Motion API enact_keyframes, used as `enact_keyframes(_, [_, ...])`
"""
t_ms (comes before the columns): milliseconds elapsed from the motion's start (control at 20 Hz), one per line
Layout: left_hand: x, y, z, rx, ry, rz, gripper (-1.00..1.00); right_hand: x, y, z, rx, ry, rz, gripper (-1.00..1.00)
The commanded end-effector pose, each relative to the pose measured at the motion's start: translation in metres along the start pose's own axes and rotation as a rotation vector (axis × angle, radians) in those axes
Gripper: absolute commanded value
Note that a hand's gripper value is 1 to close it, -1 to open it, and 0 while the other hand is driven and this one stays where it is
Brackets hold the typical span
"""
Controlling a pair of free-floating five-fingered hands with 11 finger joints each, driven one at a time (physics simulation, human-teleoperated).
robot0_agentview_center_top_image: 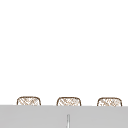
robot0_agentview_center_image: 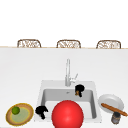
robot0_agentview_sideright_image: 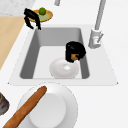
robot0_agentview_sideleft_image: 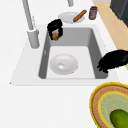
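White sink (robot0_agentview_sideleft_image: 30, 72), right hand (robot0_agentview_sideleft_image: 55, 27) gripping small brown item (robot0_agentview_sideleft_image: 55, 36), identity unclear

Readable text: none in any view.
Jar (robot0_agentview_center_image: 115, 117): stands at the counter's front right corner; its label band is a dark blur, no letters or numbers legible.
Faucet (robot0_agentview_center_image: 67, 72): at the sink's back edge, no brand mark legible.
Plates, sink, chair backs: no signs or markings.
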Motion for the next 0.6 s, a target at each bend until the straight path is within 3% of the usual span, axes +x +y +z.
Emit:
enact_keyframes(0, [0.0, 0.0, 0.0, 0.0, 0.0, 0.0, 0.0, -0.022, -0.005, 0.007, -0.058, 0.017, -0.027, 1.0])
enact_keyframes(550, [0.0, 0.0, 0.0, 0.0, 0.0, 0.0, 0.0, -0.083, -0.023, 0.035, -0.081, -0.018, -0.069, 1.0])
